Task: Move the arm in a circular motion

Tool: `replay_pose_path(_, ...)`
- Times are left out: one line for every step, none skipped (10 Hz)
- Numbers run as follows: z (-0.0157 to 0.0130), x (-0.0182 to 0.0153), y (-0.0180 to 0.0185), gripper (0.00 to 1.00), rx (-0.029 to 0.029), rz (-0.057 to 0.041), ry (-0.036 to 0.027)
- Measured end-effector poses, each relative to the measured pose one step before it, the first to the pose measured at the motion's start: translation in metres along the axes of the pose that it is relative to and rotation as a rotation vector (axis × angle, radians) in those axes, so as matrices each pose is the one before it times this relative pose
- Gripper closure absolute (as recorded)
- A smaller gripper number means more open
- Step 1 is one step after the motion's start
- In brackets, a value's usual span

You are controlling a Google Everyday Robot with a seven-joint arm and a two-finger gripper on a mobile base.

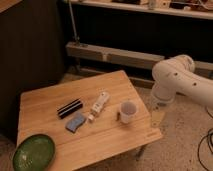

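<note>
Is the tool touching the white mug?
Apart. The camera view shows the tool hanging past the table's right edge, with a strip of bare wood between it and the white mug.

One desk (50,107) carries five things: one mug (128,112), one white bottle (99,104) left of the mug, one black bar (69,108) farther left, one blue sponge (76,121) below it, one green plate (33,152) at the near-left corner. One arm (181,82) with one pincer (157,117) hangs right of the mug.
</note>
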Motion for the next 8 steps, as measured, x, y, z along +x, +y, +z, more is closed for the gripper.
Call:
replay_pose_path(0.00547, -0.00936, 0.02079, 0.20, -0.01180, -0.04602, 0.00141)
replay_pose_path(0.00354, -0.01180, 0.01154, 0.20, -0.00700, -0.03561, -0.00149)
replay_pose_path(0.00603, -0.02192, 0.01268, 0.20, -0.01251, -0.05703, -0.00219)
replay_pose_path(0.00465, -0.02245, 0.00667, 0.20, -0.01148, -0.04466, -0.00007)
replay_pose_path(0.00417, -0.02451, 0.00307, 0.20, -0.01141, -0.04247, -0.00211)
replay_pose_path(0.00458, -0.03162, -0.00005, 0.20, -0.01122, -0.05355, -0.00470)
replay_pose_path(0.00563, -0.03545, -0.00216, 0.20, -0.01936, -0.06975, 0.00553)
replay_pose_path(0.00372, -0.02404, -0.00382, 0.20, -0.01397, -0.04863, 0.00179)
